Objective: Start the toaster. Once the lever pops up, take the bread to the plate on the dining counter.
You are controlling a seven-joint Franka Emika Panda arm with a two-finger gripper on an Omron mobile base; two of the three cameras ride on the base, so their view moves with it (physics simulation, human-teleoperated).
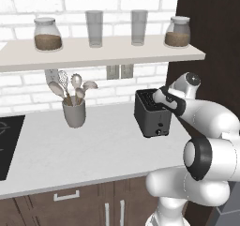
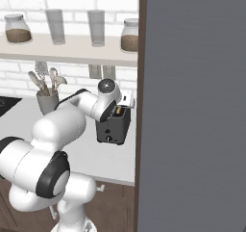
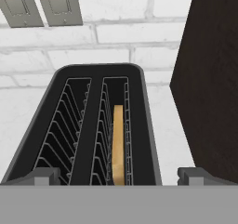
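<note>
Your gripper (image 3: 119,175) hangs released, fingers spread wide, right above the toaster (image 1: 151,114).

One bread (image 3: 118,144) slice stands on edge in the right of its two slots; the left slot looks empty, though its near end is cut off. On the grey worktop (image 1: 84,150), a utensil cup (image 1: 74,111) at 9 o'clock of the toaster holds several spoons. The shelf (image 1: 93,54) carries two jars (image 1: 47,34) of brown grains and two glasses (image 1: 94,28).

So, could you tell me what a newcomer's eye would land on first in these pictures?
The big white arm reaches over the black toaster at the right end of the grey counter. In the hand view, a golden slice of bread stands in the toaster's right slot, with the jaws wide open above it.
</note>
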